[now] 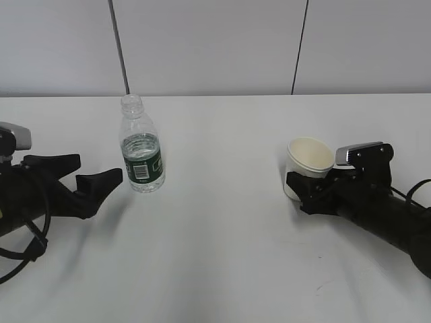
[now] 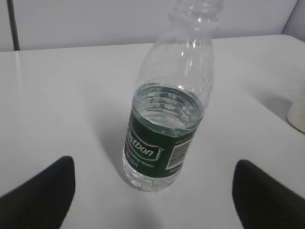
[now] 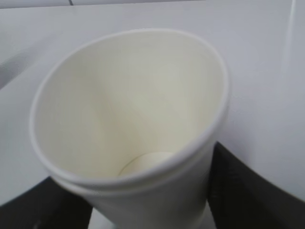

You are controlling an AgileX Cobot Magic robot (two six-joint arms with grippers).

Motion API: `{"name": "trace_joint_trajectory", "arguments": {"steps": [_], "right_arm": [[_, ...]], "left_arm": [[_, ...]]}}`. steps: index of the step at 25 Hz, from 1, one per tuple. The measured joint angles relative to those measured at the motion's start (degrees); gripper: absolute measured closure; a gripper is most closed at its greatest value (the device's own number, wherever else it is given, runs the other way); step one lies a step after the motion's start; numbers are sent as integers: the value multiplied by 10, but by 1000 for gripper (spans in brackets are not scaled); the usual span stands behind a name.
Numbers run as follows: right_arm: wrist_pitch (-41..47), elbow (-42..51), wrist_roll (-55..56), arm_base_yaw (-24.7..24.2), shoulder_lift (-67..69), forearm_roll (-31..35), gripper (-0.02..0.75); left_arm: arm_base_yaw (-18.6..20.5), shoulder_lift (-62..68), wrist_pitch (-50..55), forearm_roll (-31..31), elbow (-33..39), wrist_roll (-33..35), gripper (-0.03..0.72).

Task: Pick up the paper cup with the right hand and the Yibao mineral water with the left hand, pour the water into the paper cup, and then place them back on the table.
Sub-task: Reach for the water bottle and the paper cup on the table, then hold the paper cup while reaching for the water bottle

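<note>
Apparently nothing between bottle (image 1: 141,147) and cup (image 1: 308,161).

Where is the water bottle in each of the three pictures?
Exterior view: the Yibao mineral water stands upright left of centre, just ahead of the left hand.
Left wrist view: bottle fills the middle, between two black fingers.
Right wrist view: not in it.
Shared landmark: the paper cup, a sliver at the left wrist view's right edge.

One small clear ribbed plastic bottle with green label (image 1: 141,149), one white paper cup (image 1: 308,160), two black robot arms: left (image 1: 40,192), right (image 1: 374,202), one white desk (image 1: 222,256).
</note>
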Motion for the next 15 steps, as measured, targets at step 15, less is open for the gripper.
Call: {"name": "trace_joint_trajectory", "arguments": {"steps": [15], "right_arm": [[0, 0, 0, 0, 0, -1, 226]], "left_arm": [[-18, 100, -2, 38, -120, 12, 83]]}}
